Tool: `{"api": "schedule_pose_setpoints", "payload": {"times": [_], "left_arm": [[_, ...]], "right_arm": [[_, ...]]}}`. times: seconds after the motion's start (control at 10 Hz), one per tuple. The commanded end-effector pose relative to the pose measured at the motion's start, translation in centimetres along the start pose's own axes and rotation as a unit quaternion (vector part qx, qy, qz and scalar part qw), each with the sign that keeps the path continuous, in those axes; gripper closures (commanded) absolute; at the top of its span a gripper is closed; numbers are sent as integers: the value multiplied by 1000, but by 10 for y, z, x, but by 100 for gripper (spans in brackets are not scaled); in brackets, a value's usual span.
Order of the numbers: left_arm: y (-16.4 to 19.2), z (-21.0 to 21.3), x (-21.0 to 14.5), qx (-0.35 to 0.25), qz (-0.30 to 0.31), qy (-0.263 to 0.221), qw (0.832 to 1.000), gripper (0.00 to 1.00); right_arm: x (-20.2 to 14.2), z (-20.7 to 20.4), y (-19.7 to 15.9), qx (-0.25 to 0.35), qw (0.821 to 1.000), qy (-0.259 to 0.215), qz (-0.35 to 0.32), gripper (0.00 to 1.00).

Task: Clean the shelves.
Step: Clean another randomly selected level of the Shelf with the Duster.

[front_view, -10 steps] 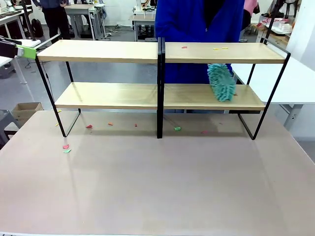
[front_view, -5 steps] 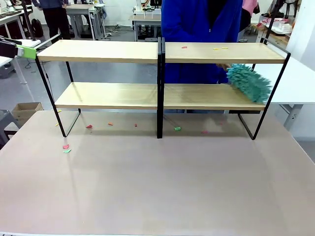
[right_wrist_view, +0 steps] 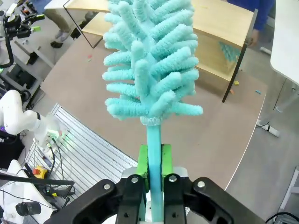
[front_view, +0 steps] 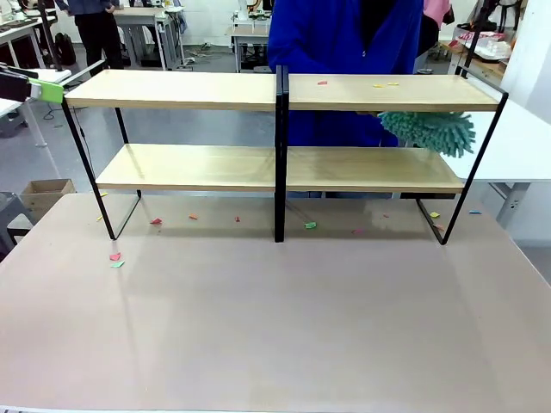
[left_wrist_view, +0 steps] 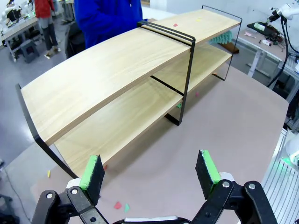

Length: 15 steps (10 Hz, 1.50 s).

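Shelves point(front_view: 189, 168) sit across the far half of the table point(front_view: 275, 327), two long wood boards in a thin black frame, with a person point(front_view: 344, 34) in blue standing right behind them. So this looks like mid-dusting on the right half. The person has a fluffy teal duster point(front_view: 426, 129) tucked in at the shelves' right end, just under the top board and hanging above the lower one, not touching the lower one as far as I can tell.

The lower board looks clean to me. The top board isn't: there's a red scrap point(front_view: 323, 83) and a couple of yellow bits point(front_view: 383, 84) on its right half. More scraps point(front_view: 310, 225) lie on the table under and just in front of the shelves.

The right gripper point(right_wrist_view: 155, 156) is pinching the handle of a second teal duster point(right_wrist_view: 149, 60), pads pressed tight on it, with the brush pointing toward the shelves' right end from well off to that side. The left gripper point(left_wrist_view: 149, 169) hovers by the shelves' left end with its fingers spread wide and nothing between them.

My guess for the next move is that the robot's duster goes to the top board and pushes those bits off an edge. That calls for laying the brush low enough to actually drag across the wood, and for staying out of the way of the person's duster and the corner of the frame. The left half looks fine already.
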<state>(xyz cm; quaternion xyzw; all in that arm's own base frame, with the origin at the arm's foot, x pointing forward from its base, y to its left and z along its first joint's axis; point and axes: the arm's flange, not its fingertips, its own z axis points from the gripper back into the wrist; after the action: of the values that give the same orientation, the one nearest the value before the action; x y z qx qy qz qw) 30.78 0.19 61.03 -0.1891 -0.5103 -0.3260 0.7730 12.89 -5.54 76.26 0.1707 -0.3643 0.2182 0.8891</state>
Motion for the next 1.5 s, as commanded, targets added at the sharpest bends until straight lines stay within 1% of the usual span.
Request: {"api": "schedule_pose_setpoints", "payload": {"times": [0.0,0.2,0.3,0.4,0.5,0.6,0.7,0.8,0.9,1.0,1.1,1.2,1.3,1.4], "left_arm": [[-5,-1,-7,6,3,1,1000,0],[-5,-1,-7,6,3,1,1000,0],[-5,-1,-7,6,3,1,1000,0],[-5,-1,-7,6,3,1,1000,0],[-5,-1,-7,6,3,1,1000,0],[-5,-1,-7,6,3,1,1000,0],[-5,-1,-7,6,3,1,1000,0],[-5,-1,-7,6,3,1,1000,0],[-5,-1,-7,6,3,1,1000,0],[-5,-1,-7,6,3,1,1000,0],[-5,-1,-7,6,3,1,1000,0],[-5,-1,-7,6,3,1,1000,0],[-5,-1,-7,6,3,1,1000,0],[-5,-1,-7,6,3,1,1000,0]], "right_arm": [[3,7,2,6,1000,-6,-1,87],[0,0,0,0,1000,0,0,87],[2,-11,10,-26,987,148,57,87],[-13,-41,23,13,960,251,123,87],[-33,-58,28,78,942,296,139,87],[-48,-72,32,101,924,336,150,87],[-62,-92,36,112,903,387,152,87],[-72,-121,41,116,886,425,143,87],[-81,-151,47,114,876,449,135,87],[-79,-155,47,61,906,408,99,87],[-79,-135,47,135,888,424,118,87],[-79,-135,47,135,888,424,118,87],[-83,-158,48,115,886,434,114,87],[-74,-199,49,110,886,441,94,87]]}}
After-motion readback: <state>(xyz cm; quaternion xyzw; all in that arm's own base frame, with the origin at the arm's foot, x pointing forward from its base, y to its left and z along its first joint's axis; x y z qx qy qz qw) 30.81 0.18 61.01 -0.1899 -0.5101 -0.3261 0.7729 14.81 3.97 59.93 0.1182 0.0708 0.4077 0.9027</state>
